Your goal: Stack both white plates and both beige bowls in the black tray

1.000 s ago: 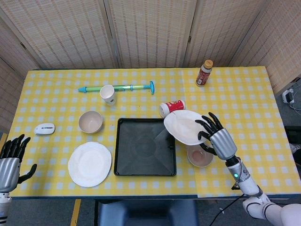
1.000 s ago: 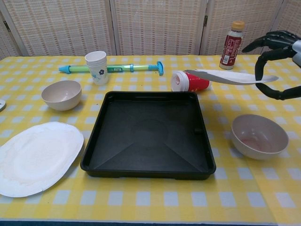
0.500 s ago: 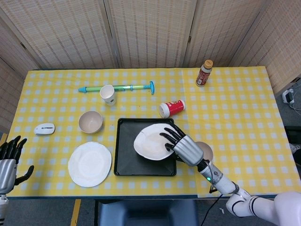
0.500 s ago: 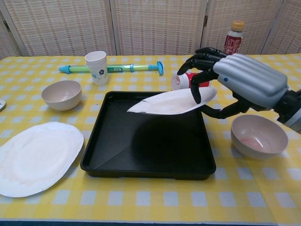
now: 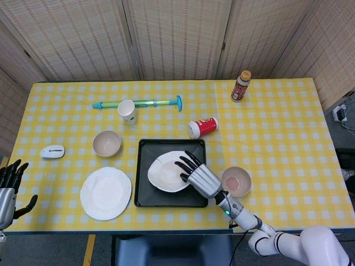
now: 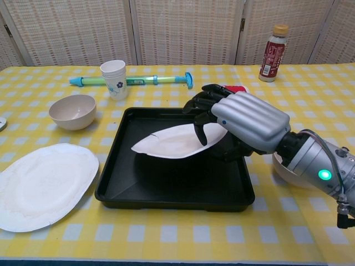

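Plate one nears home: the right hand (image 6: 233, 119) clamps a white plate (image 6: 175, 145) tilted just above the black tray (image 5: 143, 191), not yet set down; second plate (image 5: 106, 193) and both beige bowls (image 5: 107, 143) (image 5: 236, 180) wait on the counter, left hand (image 5: 8, 191) empty, fingers apart

A matt, paper-like white plate (image 6: 172, 145) is held over the tray (image 6: 127, 183), whose smooth black plastic is faintly glossed. Brushed silver metal is shown on the right hand (image 6: 244, 124), with glossy black fingers (image 6: 201, 111). The checked tablecloth (image 6: 310, 88) is seen smooth, slightly shiny.
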